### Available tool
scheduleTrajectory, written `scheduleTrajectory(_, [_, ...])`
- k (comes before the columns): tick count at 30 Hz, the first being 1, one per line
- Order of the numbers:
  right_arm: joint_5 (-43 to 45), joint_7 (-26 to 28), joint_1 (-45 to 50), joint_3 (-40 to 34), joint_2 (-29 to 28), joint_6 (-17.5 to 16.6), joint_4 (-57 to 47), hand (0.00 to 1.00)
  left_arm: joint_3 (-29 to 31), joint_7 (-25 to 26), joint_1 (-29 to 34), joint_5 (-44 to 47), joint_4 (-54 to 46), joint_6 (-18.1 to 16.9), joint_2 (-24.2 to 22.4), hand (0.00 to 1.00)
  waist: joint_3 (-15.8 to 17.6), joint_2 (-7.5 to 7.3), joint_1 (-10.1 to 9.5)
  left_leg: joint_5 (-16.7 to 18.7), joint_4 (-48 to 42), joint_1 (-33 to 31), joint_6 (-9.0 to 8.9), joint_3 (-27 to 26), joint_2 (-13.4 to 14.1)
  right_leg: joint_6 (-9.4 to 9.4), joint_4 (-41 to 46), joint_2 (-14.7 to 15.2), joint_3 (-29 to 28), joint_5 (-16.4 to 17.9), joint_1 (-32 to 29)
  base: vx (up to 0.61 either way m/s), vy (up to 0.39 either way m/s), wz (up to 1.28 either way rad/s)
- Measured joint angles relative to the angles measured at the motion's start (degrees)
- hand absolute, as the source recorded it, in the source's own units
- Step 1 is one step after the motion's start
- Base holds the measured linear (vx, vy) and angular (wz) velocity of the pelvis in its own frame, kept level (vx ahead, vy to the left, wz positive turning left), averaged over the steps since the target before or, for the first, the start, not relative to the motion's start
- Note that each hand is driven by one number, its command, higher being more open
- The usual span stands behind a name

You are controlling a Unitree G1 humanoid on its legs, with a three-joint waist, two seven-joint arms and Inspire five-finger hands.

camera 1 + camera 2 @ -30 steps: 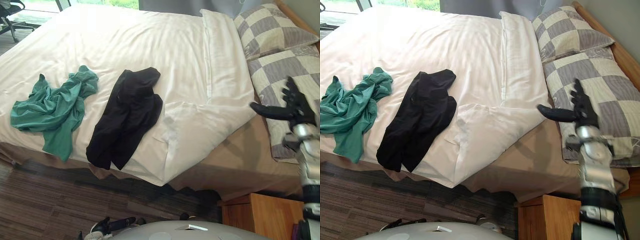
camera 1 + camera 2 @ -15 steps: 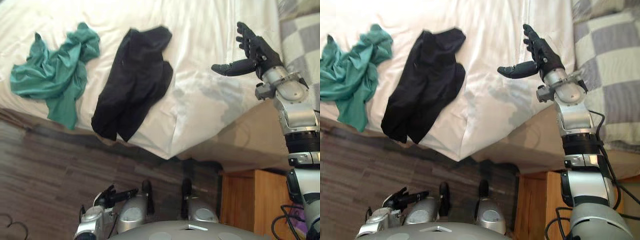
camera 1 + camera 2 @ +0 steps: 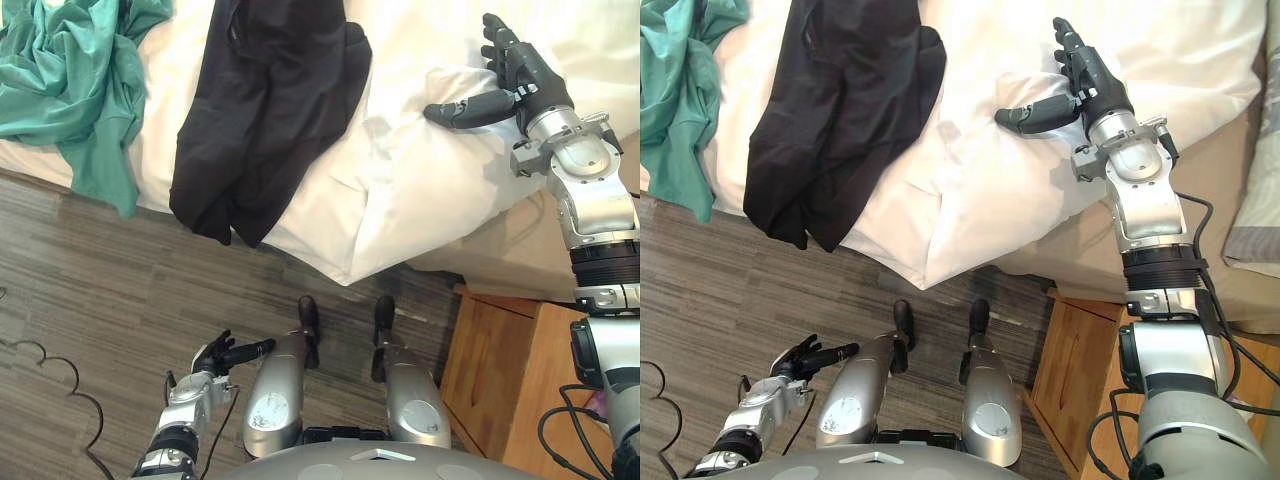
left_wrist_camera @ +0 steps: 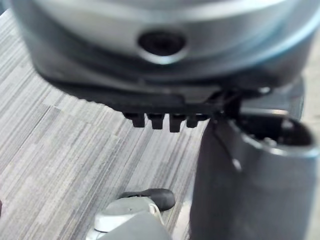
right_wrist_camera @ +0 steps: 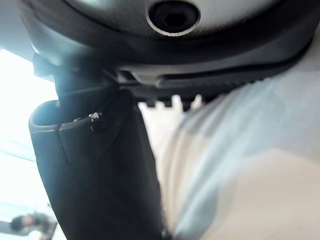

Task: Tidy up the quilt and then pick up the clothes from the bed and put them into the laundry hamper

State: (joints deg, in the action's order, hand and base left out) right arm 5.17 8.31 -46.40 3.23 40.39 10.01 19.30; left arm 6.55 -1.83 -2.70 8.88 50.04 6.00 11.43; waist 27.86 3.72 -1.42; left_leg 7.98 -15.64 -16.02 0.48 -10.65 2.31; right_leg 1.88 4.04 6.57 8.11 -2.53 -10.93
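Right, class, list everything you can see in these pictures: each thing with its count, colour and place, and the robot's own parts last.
quilt: one, white, on the bed, one corner hanging over the edge
black clothes: one pile, on the quilt, reaching the bed's edge
green clothes: one pile, crumpled, on the quilt to the left of the black clothes
sheet: one, tan, bare beside the quilt
pillow: one, grey and white, at the right edge
cabinet: one, wooden, beside the bed
floor: grey-brown planks
right hand: dark, open, over the quilt
left hand: dark, open, low above the floor
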Motion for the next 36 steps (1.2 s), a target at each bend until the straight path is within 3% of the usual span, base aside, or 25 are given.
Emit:
scheduleTrajectory(8, [-6.8, 1.5, -1.4, 1.5, 0.4, -0.5, 1.5, 0.00, -2.8, 0.1, -0.5, 0.0, 0.2, -0.3, 0.4, 1.00, 0.0, 0.19, -0.01, -1.3, 2.3, 1.3, -0.07, -0.5, -0.7, 0.08, 0.0, 0.6, -0.2, -0.1, -0.1, -0.01, 0.006, -0.02])
scheduleTrajectory(15, [-6.3, 0.4, 2.1, 0.6, 0.1, -2.1, 2.9, 0.00, -3.8, -1.1, -0.6, -0.3, 1.0, -0.9, 0.2, 1.00, -0.4, 0.08, -1.35, -2.9, 7.3, 7.4, -0.85, -1.8, -0.5, 0.05, -0.4, 0.2, -0.8, -0.1, 3.2, 0.00, -0.017, -0.08])
scheduleTrajectory(20, [-1.5, -0.4, 18.5, -3.2, -7.2, -3.2, 0.7, 0.00, -3.4, -1.2, 2.7, -3.4, 1.1, -0.4, 0.1, 1.00, -6.1, -2.82, -0.83, -4.0, 12.4, 12.6, -2.34, -3.1, -0.6, 0.15, -1.3, 0.0, -0.6, -0.1, 6.2, 0.08, -0.006, -0.06])
scheduleTrajectory(25, [5.0, -5.1, 37.1, -13.9, -16.5, -4.8, -6.7, 0.00, -1.3, -0.7, 7.2, -5.3, 1.1, 1.4, -1.2, 1.00, -13.4, -5.87, 2.48, -4.0, 15.2, 17.0, -2.35, -5.7, -0.8, 1.12, -1.3, -0.2, -1.2, -0.8, 8.2, 0.08, 0.042, -0.17])
scheduleTrajectory(27, [8.3, -5.6, 41.1, -16.4, -18.6, -5.8, -6.8, 0.00, -1.0, -0.1, 8.3, -6.2, 1.3, 1.9, -1.6, 1.00, -15.3, -6.39, 3.54, -4.0, 15.7, 17.8, -2.35, -6.6, -0.9, 1.47, -1.3, -0.3, -2.1, -1.0, 8.4, 0.03, 0.037, -0.28])
scheduleTrajectory(28, [10.6, -5.9, 44.0, -18.3, -20.6, -6.4, -6.8, 1.00, -0.8, 0.2, 9.0, -7.4, 1.3, 2.0, -1.9, 1.00, -16.1, -6.54, 4.23, -3.9, 16.0, 18.8, -2.42, -7.3, -0.9, 1.51, -1.3, -0.4, -2.5, -1.0, 8.9, 0.01, 0.025, -0.32])
scheduleTrajectory(30, [14.0, -6.1, 47.6, -20.6, -23.9, -7.6, -6.7, 1.00, 0.3, 0.6, 9.6, -7.4, 1.4, 2.1, -2.2, 1.00, -16.4, -6.56, 5.11, -3.8, 16.1, 20.6, -2.60, -8.6, -0.9, 1.54, -1.4, -0.6, -3.2, -1.0, 10.0, -0.03, 0.004, -0.36])
scheduleTrajectory(34, [28.7, -5.8, 53.6, -22.9, -30.0, -12.7, -5.6, 1.00, 1.4, 1.0, 10.1, -7.4, 4.2, 1.8, -3.6, 1.00, -19.3, -4.40, 6.65, -3.7, 17.1, 21.8, -2.83, -11.6, -0.7, 1.58, -2.4, -1.2, -5.3, -0.9, 10.0, -0.07, -0.034, -0.35])
scheduleTrajectory(36, [32.9, -5.9, 53.8, -24.0, -33.4, -15.0, -3.7, 1.00, 2.6, 0.8, 10.2, -7.4, 5.0, 1.7, -4.1, 1.00, -19.5, -4.20, 6.74, -3.4, 17.3, 22.8, -3.13, -13.0, -0.7, 1.54, -3.1, -1.4, -6.3, -0.4, 10.7, -0.13, -0.058, -0.40])
